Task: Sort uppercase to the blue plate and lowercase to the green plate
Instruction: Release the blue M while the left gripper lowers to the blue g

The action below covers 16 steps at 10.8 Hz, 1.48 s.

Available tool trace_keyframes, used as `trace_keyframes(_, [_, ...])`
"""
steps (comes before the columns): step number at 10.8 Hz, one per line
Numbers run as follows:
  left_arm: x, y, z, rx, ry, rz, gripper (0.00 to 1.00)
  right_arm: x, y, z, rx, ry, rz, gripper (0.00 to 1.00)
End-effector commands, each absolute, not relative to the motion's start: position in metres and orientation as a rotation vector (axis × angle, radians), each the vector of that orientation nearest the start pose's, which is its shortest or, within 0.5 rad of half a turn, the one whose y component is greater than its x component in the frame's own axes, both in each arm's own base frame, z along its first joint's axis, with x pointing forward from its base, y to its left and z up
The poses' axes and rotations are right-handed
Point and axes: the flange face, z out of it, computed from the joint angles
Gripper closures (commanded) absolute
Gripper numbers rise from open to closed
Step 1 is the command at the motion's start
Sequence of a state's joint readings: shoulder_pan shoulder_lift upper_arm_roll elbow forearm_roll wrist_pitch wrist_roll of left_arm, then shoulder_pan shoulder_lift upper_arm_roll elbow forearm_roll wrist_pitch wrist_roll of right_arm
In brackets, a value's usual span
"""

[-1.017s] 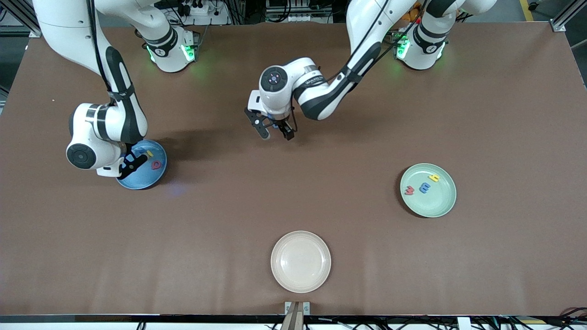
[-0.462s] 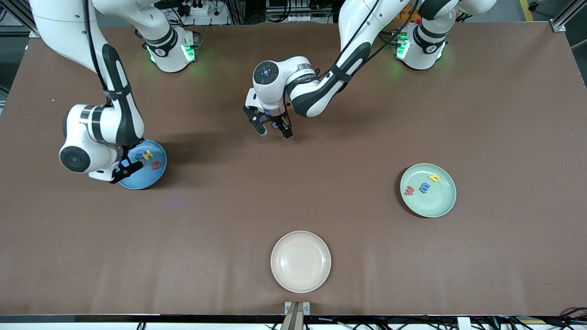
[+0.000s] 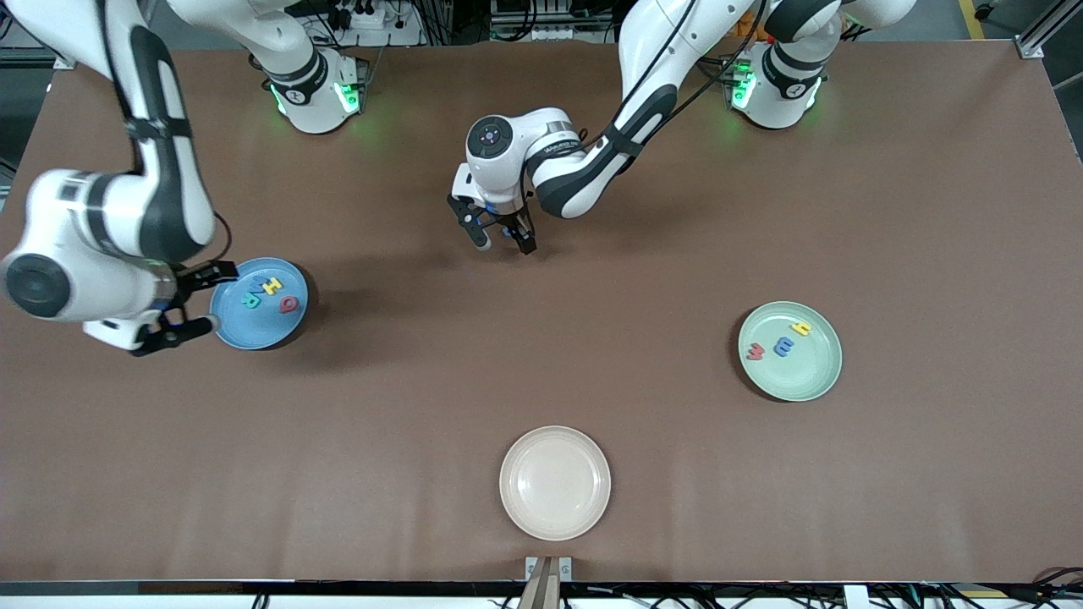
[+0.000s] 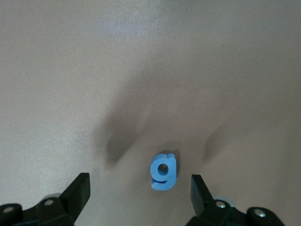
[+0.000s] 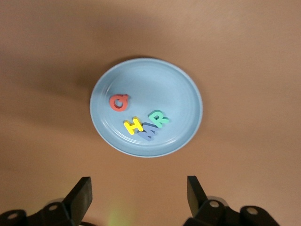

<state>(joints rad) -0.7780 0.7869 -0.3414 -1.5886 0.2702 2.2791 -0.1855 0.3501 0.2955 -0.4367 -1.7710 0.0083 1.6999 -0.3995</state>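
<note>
The blue plate holds the uppercase: red Q, yellow H, green R and blue W, which is partly under the H and R. My right gripper hangs open and empty by the plate's rim. The green plate holds lowercase yellow y, blue e and red w. My left gripper is open, low over the blue g, which lies flat between its fingers.
An empty cream-pink plate sits near the table's front edge, in the middle. The left arm's forearm stretches from its base toward the table's centre. Bare brown tabletop lies between the three plates.
My right gripper has pulled back off the blue plate toward the right arm's end and opened wider, leaving the green R in the plate. My left gripper has barely shifted over the g.
</note>
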Motion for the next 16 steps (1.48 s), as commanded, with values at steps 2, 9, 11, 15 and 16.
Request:
trace_keyframes(2, [0.331, -0.610, 0.183, -2.734, 1.521, 0.053, 0.06, 0.599, -0.022, 0.510, -3.136, -0.221, 0.326, 0.00])
trace_keyframes(9, [0.319, -0.612, 0.175, -2.719, 1.532, 0.069, 0.10, 0.603, -0.022, 0.600, -3.175, 0.016, 0.027, 0.00])
trace_keyframes(11, [0.309, -0.617, 0.173, -2.720, 1.526, 0.070, 0.14, 0.598, -0.027, 0.610, -3.168, 0.033, 0.000, 0.00])
trace_keyframes(15, [0.309, -0.617, 0.171, -2.716, 1.523, 0.071, 0.19, 0.582, -0.039, 0.636, -3.137, 0.059, -0.059, 0.00])
trace_keyframes(16, [0.308, -0.616, 0.170, -2.712, 1.526, 0.072, 0.23, 0.577, -0.041, 0.638, -3.135, 0.066, -0.059, 0.00])
